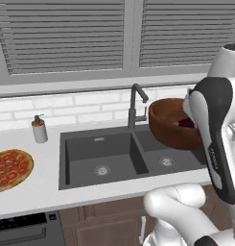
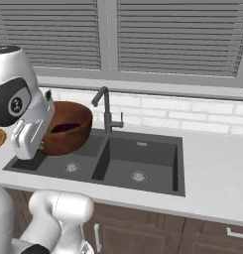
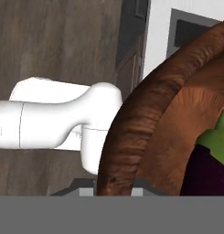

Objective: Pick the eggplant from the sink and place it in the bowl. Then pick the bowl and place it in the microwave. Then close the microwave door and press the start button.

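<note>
Gripping the bowl [image 3: 131,137] by its thick rim, the end effector [image 2: 30,141] holds it tilted in the air above the sink [image 1: 114,153]. The eggplant [image 3: 207,167] already lies inside; microwave placement, door and start button remain.

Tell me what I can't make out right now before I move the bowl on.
- Gripper fingertips: hidden behind the bowl rim in the hand view, by the arm in both base views.
- Eggplant: cut off by the hand view's edge.
- Sink right basin: partly covered by the bowl.
</note>
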{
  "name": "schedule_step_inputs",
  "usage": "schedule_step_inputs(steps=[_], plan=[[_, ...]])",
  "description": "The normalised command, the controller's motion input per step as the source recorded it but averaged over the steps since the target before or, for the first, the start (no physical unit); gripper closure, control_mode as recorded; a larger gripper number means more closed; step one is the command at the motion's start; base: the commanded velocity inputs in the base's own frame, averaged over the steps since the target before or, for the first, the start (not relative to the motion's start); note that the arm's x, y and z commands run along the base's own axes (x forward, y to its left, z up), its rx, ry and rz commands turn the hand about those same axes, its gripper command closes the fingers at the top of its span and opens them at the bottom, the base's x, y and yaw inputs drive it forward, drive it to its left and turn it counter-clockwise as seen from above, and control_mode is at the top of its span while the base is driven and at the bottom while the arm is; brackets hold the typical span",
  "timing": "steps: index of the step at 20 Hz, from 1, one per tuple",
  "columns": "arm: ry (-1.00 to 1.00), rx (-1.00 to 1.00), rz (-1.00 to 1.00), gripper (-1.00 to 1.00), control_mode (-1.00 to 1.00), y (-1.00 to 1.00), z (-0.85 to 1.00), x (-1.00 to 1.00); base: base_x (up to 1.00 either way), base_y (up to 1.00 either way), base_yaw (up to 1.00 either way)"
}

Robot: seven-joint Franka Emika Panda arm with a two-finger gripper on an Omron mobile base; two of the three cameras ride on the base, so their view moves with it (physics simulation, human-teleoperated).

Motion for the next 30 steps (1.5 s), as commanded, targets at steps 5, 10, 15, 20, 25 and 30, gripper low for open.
schedule_step_inputs(steps=[5, 10, 15, 20, 25, 30], plan=[[-0.27, -0.01, 0.00, 1.00, -1.00, 0.03, 0.00, 0.12, 0.00, 0.00, 0.00], [-0.01, 0.00, 0.00, 1.00, -1.00, 0.00, -0.10, 0.28, 0.00, 0.00, 0.00], [-0.05, 0.00, 0.00, 1.00, -1.00, 0.00, -0.20, 0.39, 0.00, 0.00, 0.00], [-0.03, 0.00, 0.00, 1.00, 1.00, 0.00, -0.01, -0.02, -0.07, -0.02, 0.00], [0.00, 0.00, 0.00, 1.00, 1.00, 0.00, 0.00, 0.00, -0.70, -0.39, -0.04], [0.00, 0.00, 0.00, 1.00, 1.00, 0.00, 0.00, 0.00, -0.82, -0.75, -0.24]])
